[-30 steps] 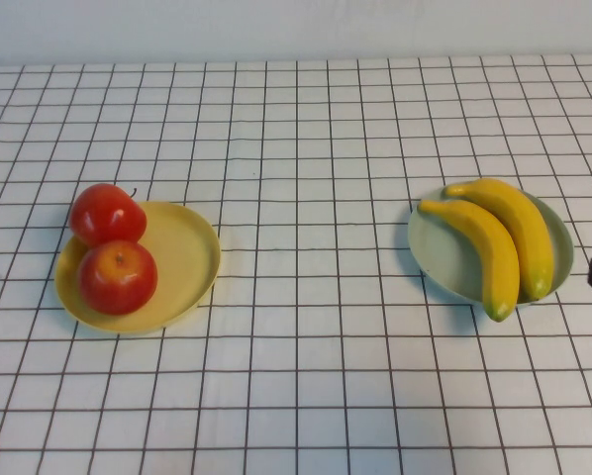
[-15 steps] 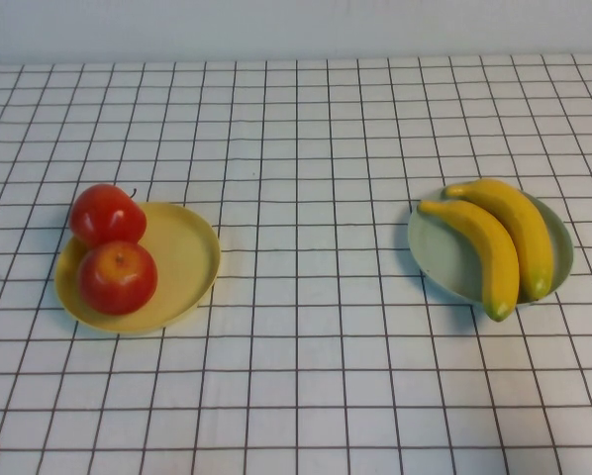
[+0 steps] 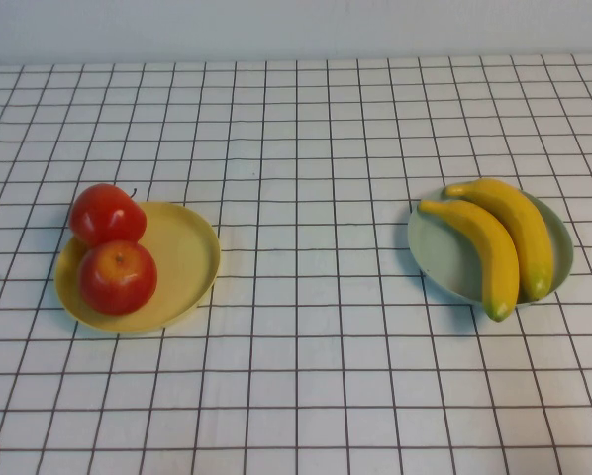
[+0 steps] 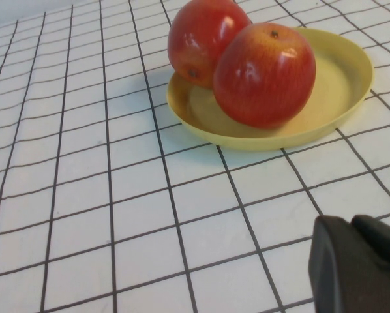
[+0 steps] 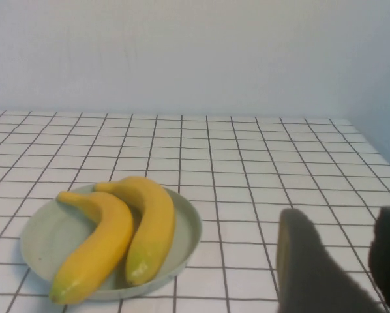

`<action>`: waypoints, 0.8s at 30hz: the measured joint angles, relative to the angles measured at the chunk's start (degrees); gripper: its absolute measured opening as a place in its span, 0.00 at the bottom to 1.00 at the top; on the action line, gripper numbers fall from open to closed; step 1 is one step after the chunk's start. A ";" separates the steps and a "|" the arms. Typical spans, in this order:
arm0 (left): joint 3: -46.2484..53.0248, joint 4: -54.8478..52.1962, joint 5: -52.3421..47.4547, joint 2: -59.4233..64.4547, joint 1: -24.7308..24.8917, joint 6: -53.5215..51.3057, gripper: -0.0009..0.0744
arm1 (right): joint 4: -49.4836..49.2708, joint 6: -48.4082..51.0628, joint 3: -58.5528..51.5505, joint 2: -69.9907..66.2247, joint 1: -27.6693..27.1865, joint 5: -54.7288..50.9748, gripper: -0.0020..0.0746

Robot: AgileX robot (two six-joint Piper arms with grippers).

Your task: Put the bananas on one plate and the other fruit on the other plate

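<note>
White gridded cloth (image 3: 306, 327); left tool (image 4: 358, 264) shut, right tool (image 5: 342, 261) parted.

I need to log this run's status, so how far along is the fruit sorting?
It looks done. Both bananas lie on the pale blue-green plate, and both red apples sit on the yellow plate. Nothing is in hand: the left gripper is shut and empty near the yellow plate, and the right gripper is open and empty near the bananas. No fruit is left loose on the table.
</note>
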State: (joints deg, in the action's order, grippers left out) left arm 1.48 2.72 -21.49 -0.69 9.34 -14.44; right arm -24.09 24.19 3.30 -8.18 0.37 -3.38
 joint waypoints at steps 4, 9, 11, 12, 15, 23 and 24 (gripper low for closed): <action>0.00 0.00 0.00 0.00 0.00 0.00 0.01 | 0.04 0.00 0.00 2.01 -0.37 -3.23 0.30; 0.00 0.00 0.00 0.00 0.00 0.00 0.01 | 0.26 -0.91 -2.26 2.38 -0.12 -6.13 0.30; 0.00 0.00 0.00 0.00 0.00 0.00 0.01 | 1.20 -3.92 -3.77 3.55 0.56 -6.60 0.30; 0.00 0.00 0.00 0.00 0.00 0.00 0.01 | 2.10 -5.66 -4.27 4.31 0.90 -6.75 0.30; 0.00 -0.26 0.00 0.00 0.00 0.00 0.01 | 5.43 -13.14 -4.61 7.31 1.52 -9.24 0.30; 0.00 -0.54 0.00 0.00 0.00 0.00 0.01 | 10.50 -20.87 -4.74 8.59 1.51 -15.69 0.30; 0.00 -0.63 0.00 0.00 0.00 0.00 0.01 | 10.63 -20.88 -4.74 8.59 1.51 -15.69 0.30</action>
State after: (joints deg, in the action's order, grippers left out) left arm 1.48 2.09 -21.49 -0.69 9.34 -14.44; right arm -13.46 3.31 -1.45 0.41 1.88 -19.06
